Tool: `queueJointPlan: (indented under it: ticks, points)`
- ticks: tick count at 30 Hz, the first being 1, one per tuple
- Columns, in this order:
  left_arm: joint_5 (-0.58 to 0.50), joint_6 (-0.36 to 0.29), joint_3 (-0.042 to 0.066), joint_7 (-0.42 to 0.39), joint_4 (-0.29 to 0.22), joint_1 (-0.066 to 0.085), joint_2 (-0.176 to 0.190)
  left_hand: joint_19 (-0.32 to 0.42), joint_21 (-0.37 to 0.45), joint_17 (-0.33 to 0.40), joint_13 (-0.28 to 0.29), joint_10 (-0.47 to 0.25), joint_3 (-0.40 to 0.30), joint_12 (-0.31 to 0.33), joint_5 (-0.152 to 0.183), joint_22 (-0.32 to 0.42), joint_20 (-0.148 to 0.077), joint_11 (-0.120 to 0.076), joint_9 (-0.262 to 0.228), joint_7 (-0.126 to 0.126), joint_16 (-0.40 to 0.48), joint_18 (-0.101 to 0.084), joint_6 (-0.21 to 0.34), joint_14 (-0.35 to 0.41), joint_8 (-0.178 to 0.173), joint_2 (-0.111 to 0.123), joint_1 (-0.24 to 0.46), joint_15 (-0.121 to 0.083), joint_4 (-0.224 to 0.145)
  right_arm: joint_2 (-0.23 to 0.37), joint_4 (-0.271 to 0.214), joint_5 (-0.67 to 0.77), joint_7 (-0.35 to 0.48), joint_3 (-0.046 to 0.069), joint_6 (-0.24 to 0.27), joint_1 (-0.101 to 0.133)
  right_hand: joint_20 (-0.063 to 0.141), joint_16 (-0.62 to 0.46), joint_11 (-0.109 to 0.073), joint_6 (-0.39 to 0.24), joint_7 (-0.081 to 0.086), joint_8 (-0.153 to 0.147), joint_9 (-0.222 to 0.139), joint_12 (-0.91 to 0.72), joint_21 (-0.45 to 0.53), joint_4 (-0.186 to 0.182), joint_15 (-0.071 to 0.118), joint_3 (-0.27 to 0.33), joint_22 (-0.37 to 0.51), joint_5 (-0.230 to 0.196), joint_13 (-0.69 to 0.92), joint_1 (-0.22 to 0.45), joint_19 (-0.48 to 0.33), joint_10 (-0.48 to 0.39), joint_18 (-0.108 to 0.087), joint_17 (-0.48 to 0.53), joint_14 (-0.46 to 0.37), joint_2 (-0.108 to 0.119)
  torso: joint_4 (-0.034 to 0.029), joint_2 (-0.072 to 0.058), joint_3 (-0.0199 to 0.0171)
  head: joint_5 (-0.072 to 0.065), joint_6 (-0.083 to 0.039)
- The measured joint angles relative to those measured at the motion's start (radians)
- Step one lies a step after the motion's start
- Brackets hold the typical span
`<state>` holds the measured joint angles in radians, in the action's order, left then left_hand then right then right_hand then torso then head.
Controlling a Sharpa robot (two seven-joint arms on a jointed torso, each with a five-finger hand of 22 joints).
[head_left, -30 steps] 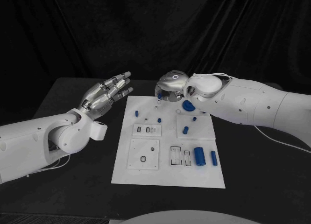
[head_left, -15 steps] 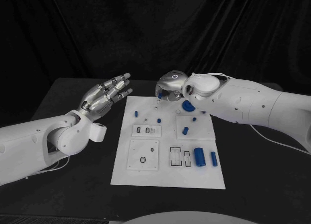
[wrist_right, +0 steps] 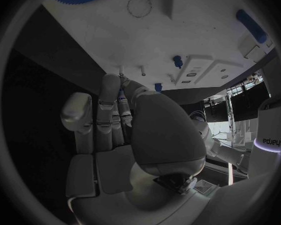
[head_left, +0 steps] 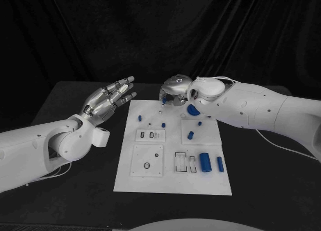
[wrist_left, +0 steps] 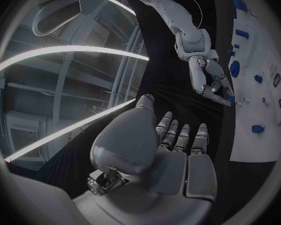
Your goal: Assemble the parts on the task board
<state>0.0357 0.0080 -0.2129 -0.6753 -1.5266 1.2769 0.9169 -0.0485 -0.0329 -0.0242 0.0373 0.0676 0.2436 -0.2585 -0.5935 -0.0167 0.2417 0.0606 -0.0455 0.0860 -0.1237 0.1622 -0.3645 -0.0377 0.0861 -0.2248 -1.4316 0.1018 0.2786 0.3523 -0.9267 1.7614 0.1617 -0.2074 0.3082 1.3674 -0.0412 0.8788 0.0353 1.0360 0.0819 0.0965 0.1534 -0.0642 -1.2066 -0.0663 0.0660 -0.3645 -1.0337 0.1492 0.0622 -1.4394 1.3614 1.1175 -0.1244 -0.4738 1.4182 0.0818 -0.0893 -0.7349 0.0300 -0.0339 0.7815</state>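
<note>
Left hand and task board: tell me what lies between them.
Nothing but bare black table. In the head view the left hand hovers open beside the task board, beyond its far left corner.

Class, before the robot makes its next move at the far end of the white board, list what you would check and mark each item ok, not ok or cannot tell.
1. Left robot hand away from the board: ok; it is raised beside the board's far left corner, fingers apart, holding nothing.
2. Right robot hand over the board's far edge: ok.
3. Right robot hand holding a blue piece: cannot tell; blue shows at its fingertips, but the grip is hidden.
4. Two long blue pieces lying at the near right: ok.
5. Blue toothed wheel free of the arm: cannot tell; the arm partly covers it.
</note>
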Motion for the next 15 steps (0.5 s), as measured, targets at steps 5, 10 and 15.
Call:
queueJointPlan:
  ticks: [5, 10, 15]
  points:
    - [0.0, 0.001, 0.0, 0.0, 0.002, 0.0, -0.003, 0.0, 0.0, 0.0, 0.0, 0.0, 0.0, 0.0, 0.0, 0.0, 0.0, 0.0, 0.0, 0.0, 0.0, 0.0, 0.0, 0.0, 0.0, 0.0, 0.0, 0.0, 0.0, -0.009, 0.014, -0.001, 0.0, 0.0, 0.0, -0.007, 0.0, 0.0, 0.0, 0.0, 0.0, 0.0, 0.0, 0.0, 0.0, 0.0, 0.0, 0.0, 0.0, 0.0, 0.0, 0.0, 0.0, 0.0, 0.0, 0.0, 0.0, 0.0, -0.0001, 0.0, 0.0003, -0.001, -0.003]
    - [0.0, 0.001, 0.0, 0.0, 0.004, 0.0, -0.005, 0.0, 0.0, 0.0, 0.0, 0.0, 0.0, 0.0, 0.0, 0.0, 0.0, 0.0, 0.0, 0.004, 0.0, 0.0, -0.004, 0.0, 0.0, 0.0, 0.0, 0.0, 0.0, -0.018, 0.029, -0.002, 0.0, 0.0, 0.0, -0.013, 0.0, 0.0, 0.0, -0.004, -0.004, 0.0, 0.0, 0.0, 0.0, 0.0, 0.0, 0.0, -0.002, 0.0, -0.001, 0.0, 0.0, 0.0, 0.0, 0.0, 0.0, 0.0, -0.0005, 0.0, 0.0004, 0.002, -0.003]
    - [0.0, 0.002, 0.0, 0.0, 0.008, 0.0, -0.008, 0.0, 0.0, 0.0, 0.0, 0.0, 0.0, 0.0, 0.0, 0.0, 0.0, 0.0, 0.0, 0.004, 0.0, 0.0, -0.004, 0.0, 0.0, 0.0, 0.0, 0.0, 0.0, -0.025, 0.04, -0.002, 0.0, 0.0, 0.0, -0.016, -0.004, 0.0, 0.0, -0.007, 0.0, 0.0, 0.0, 0.0, 0.0, 0.0, -0.004, 0.0, -0.003, 0.0, -0.001, 0.0, -0.004, 0.0, 0.0, 0.0, -0.004, 0.0, -0.0005, -0.001, 0.0004, 0.003, -0.003]
